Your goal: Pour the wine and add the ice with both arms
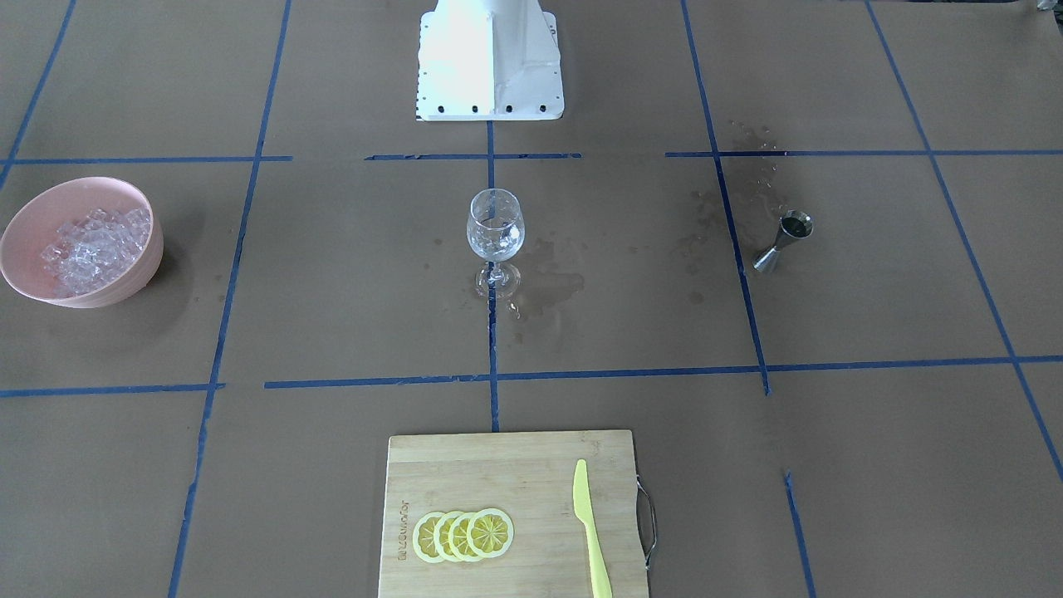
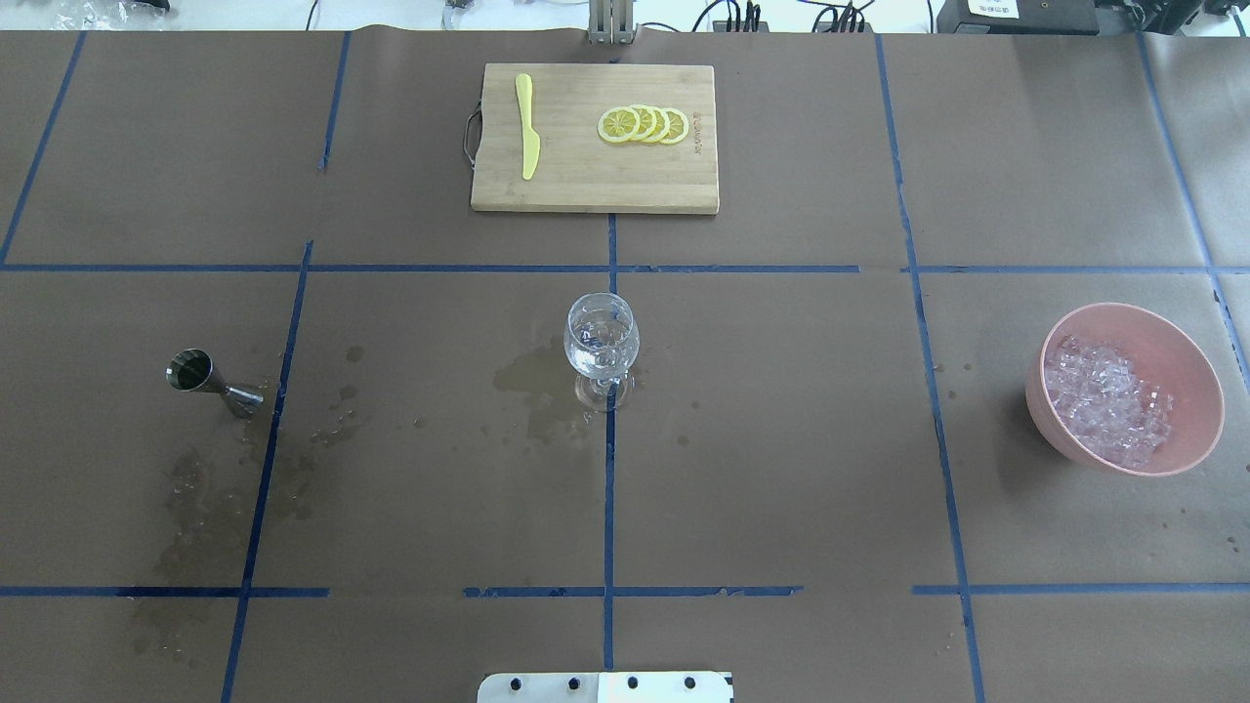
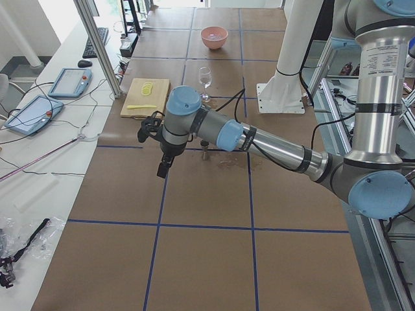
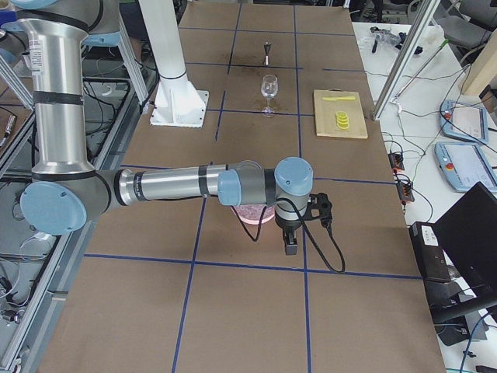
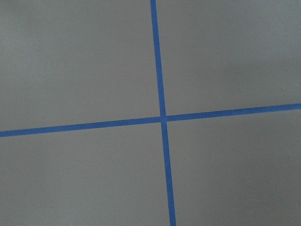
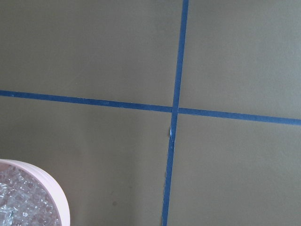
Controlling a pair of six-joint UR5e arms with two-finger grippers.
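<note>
1. The left arm [image 3: 272, 146] reaches out level over the table with its wrist bent down.
2. The left claw [image 3: 161, 172] hangs above the brown paper; its fingers are wide apart.
3. The right arm [image 4: 171, 185] stretches out the same way, and the finger gap of the right claw [image 4: 291, 249] is just as wide.
4. The ice [image 2: 1108, 410] lies heaped in the pink bowl [image 2: 1187, 391] just beside the right claw.
5. The stemmed glass [image 2: 601, 337] stands well apart from both claws.

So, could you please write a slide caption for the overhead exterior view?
Stemmed glass centred, steel jigger to its left, pink bowl of ice to its right, cutting board beyond.
</note>
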